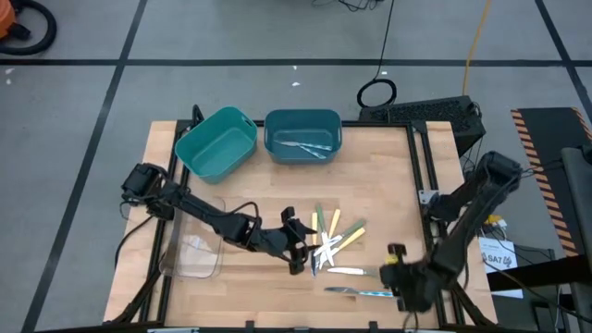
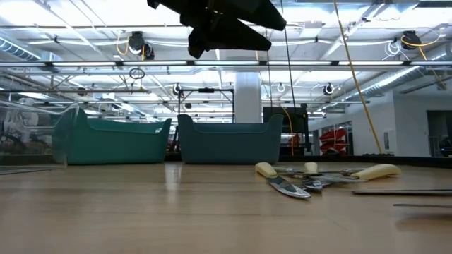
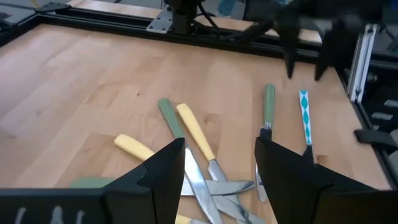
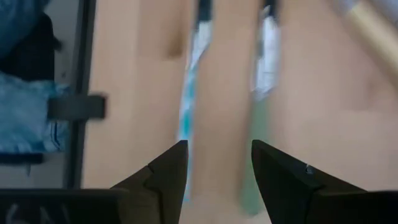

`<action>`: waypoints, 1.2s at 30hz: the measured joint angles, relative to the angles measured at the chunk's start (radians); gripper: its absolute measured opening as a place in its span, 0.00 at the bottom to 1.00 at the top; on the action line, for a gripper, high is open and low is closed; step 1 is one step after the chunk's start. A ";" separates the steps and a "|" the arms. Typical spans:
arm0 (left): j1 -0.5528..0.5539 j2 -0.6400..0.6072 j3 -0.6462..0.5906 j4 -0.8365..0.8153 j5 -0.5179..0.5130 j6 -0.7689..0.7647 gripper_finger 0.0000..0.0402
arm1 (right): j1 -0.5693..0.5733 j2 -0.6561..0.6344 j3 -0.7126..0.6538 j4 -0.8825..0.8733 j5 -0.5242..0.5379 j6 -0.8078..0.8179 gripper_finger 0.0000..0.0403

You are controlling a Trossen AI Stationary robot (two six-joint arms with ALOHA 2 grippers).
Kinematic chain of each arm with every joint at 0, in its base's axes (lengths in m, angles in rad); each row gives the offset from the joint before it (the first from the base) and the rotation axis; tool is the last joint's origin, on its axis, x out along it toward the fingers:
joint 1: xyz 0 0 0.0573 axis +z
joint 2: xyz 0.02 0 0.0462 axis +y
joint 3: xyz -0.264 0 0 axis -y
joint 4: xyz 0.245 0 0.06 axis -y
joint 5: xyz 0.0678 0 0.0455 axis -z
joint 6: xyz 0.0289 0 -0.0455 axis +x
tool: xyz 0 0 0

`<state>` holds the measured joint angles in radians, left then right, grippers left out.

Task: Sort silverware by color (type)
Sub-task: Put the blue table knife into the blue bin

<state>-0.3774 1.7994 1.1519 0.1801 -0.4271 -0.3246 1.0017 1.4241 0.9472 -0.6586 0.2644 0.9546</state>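
A loose pile of silverware (image 1: 329, 242) lies on the wooden table, right of the middle: knives with yellow handles (image 3: 194, 129) and a green handle (image 3: 168, 114). A green-handled piece (image 3: 268, 103) and a light-blue patterned one (image 3: 304, 113) lie apart from it, nearer the front right. More silverware (image 1: 305, 146) lies in the right teal bin (image 1: 302, 120). My left gripper (image 1: 301, 242) hovers open just left of the pile (image 3: 221, 155). My right gripper (image 1: 394, 275) hangs open over the light-blue piece (image 4: 188, 106) near the front edge.
A second teal bin (image 1: 216, 143) stands tilted at the far left beside the first. A clear tray (image 1: 192, 252) sits at the near left under my left arm. A black frame rail (image 1: 418, 176) runs along the table's right side.
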 joint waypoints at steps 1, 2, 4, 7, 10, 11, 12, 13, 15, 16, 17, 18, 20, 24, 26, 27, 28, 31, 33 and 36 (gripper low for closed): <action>-0.002 0.007 0.000 0.018 -0.007 -0.010 0.50 | 0.024 0.030 0.017 -0.002 0.000 0.019 0.43; -0.005 0.012 0.000 0.029 -0.013 -0.015 0.50 | 0.046 0.060 0.037 -0.003 0.001 0.036 0.43; -0.009 0.019 -0.001 0.039 -0.019 -0.017 0.50 | 0.083 0.121 0.084 -0.010 0.011 0.065 0.43; -0.010 0.045 0.000 0.084 -0.023 -0.024 0.50 | 0.122 0.206 0.152 -0.045 0.027 0.121 0.43; -0.010 0.068 0.000 0.129 -0.025 -0.028 0.50 | 0.145 0.282 0.199 -0.089 0.025 0.178 0.43; -0.010 0.073 0.002 0.134 -0.028 -0.028 0.50 | 0.150 0.304 0.209 -0.108 0.025 0.200 0.43; -0.010 0.074 -0.001 0.129 -0.028 -0.024 0.50 | 0.153 0.324 0.216 -0.129 0.023 0.221 0.43; -0.011 0.081 -0.002 0.135 -0.027 -0.020 0.50 | 0.154 0.342 0.221 -0.147 0.022 0.242 0.43; -0.011 0.096 0.002 0.159 -0.027 -0.022 0.50 | 0.161 0.370 0.222 -0.155 0.023 0.274 0.43; -0.013 0.098 0.002 0.159 -0.027 -0.021 0.50 | 0.161 0.382 0.222 -0.155 0.022 0.286 0.43; -0.015 0.099 0.002 0.160 -0.027 -0.021 0.50 | 0.161 0.394 0.222 -0.155 0.022 0.295 0.43; -0.017 0.099 0.002 0.165 -0.027 -0.021 0.50 | 0.161 0.404 0.223 -0.155 0.023 0.303 0.43; -0.018 0.100 0.002 0.178 -0.027 -0.025 0.50 | 0.162 0.420 0.224 -0.158 0.024 0.327 0.43; -0.024 0.104 0.002 0.202 -0.027 -0.016 0.50 | 0.162 0.440 0.227 -0.140 0.007 0.359 0.39; -0.024 0.104 0.002 0.218 -0.027 -0.010 0.50 | 0.162 0.447 0.227 -0.138 0.002 0.376 0.35; -0.024 0.104 0.002 0.218 -0.027 -0.009 0.50 | 0.162 0.451 0.227 -0.135 0.002 0.381 0.32; -0.024 0.104 0.002 0.219 -0.027 -0.007 0.50 | 0.162 0.454 0.227 -0.132 0.002 0.386 0.29; -0.024 0.104 0.002 0.226 -0.027 0.004 0.50 | 0.162 0.459 0.226 -0.119 0.001 0.388 0.20; -0.024 0.104 0.002 0.225 -0.028 0.006 0.50 | 0.162 0.460 0.226 -0.120 0.001 0.387 0.14; -0.024 0.104 0.002 0.221 -0.028 0.008 0.50 | 0.162 0.461 0.225 -0.121 0.017 0.386 0.12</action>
<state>-0.4019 1.9030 1.1542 0.4010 -0.4549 -0.3171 1.1633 1.8851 1.1725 -0.7793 0.2818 1.3402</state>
